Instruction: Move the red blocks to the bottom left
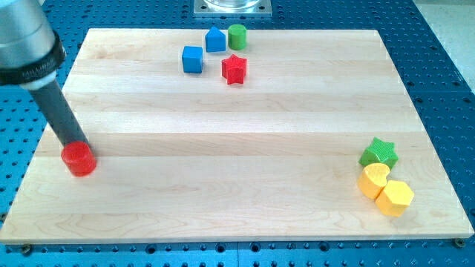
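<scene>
Nearest the view's bottom, by the board's right edge close to its bottom right corner, sits a yellow hexagonal block (395, 197), touching a yellow rounded block (373, 179) just above and to its left. A green star-shaped block (380, 153) rests against that pair on their upper side.

Light wooden board (237, 148) — laid on a blue perforated table (445, 67).

Left edge, lower half: a red cylindrical block (79, 159) stands close to the edge, short of the bottom left corner. My tip (75, 143) is at this block's upper rim, touching it or nearly so; the dark rod slants up towards the view's top left. There is no claw on this arm — nothing is grasped.

Top edge, middle: a red star-shaped block (234, 69) lies well apart from the red cylinder. Near it are a blue cube (192, 59), a blue house-shaped block (215, 40) and a green cylindrical block (237, 36), the last two just beside each other.
</scene>
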Controlling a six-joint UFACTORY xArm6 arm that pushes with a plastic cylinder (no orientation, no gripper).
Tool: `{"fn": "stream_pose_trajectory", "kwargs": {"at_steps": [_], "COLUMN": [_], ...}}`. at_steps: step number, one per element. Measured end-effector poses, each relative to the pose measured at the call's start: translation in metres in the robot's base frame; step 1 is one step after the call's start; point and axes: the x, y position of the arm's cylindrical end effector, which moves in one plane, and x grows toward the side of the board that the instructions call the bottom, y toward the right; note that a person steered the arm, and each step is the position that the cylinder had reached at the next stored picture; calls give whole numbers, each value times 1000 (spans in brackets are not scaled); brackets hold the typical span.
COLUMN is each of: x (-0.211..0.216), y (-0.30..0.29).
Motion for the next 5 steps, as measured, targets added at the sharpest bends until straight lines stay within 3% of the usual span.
{"fn": "stream_pose_trajectory", "kwargs": {"at_steps": [1,2,3,4,5], "x": [8,30,52,45,-34], "y": [51,55,13,20,117]}}
